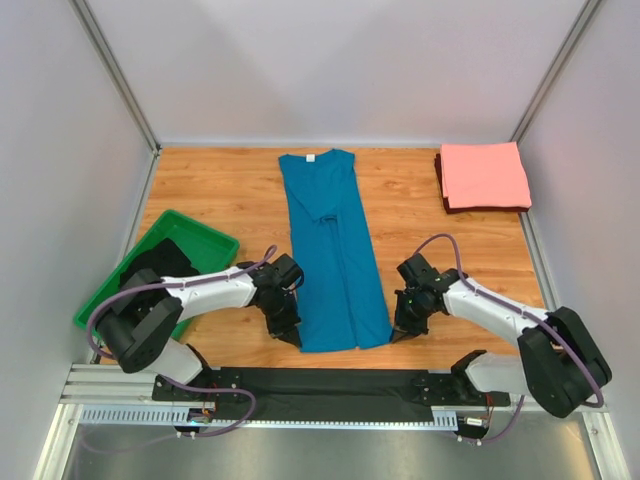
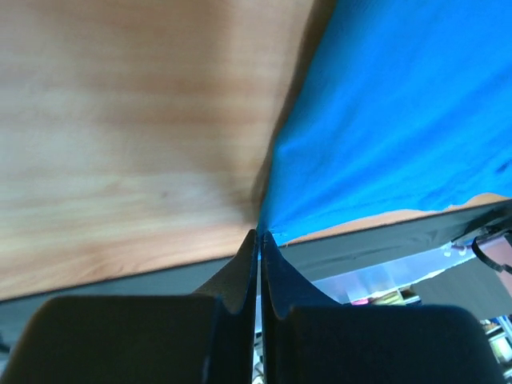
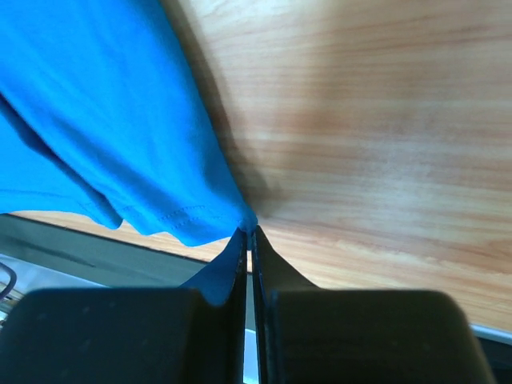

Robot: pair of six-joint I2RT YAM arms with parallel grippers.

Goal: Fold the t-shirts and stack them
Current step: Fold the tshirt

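Pink shirt [image 1: 485, 175] is sitting folded far-right, teal shirt [image 1: 335, 250] is lying centre as a long strip (sleeves tucked in), left gripper [image 1: 290, 338] and right gripper [image 1: 398, 337] are pinching its near corners shut; cross-folds, stacking pending.

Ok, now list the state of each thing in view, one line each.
teal-blue t-shirt: lying flat, sides folded in, one long strip.
salmon-pink t-shirt: folded, at the far right corner.
green bin: holds dark cloth.
left gripper: shut on the teal-blue t-shirt's near left hem corner.
right gripper: shut on its near right hem corner.
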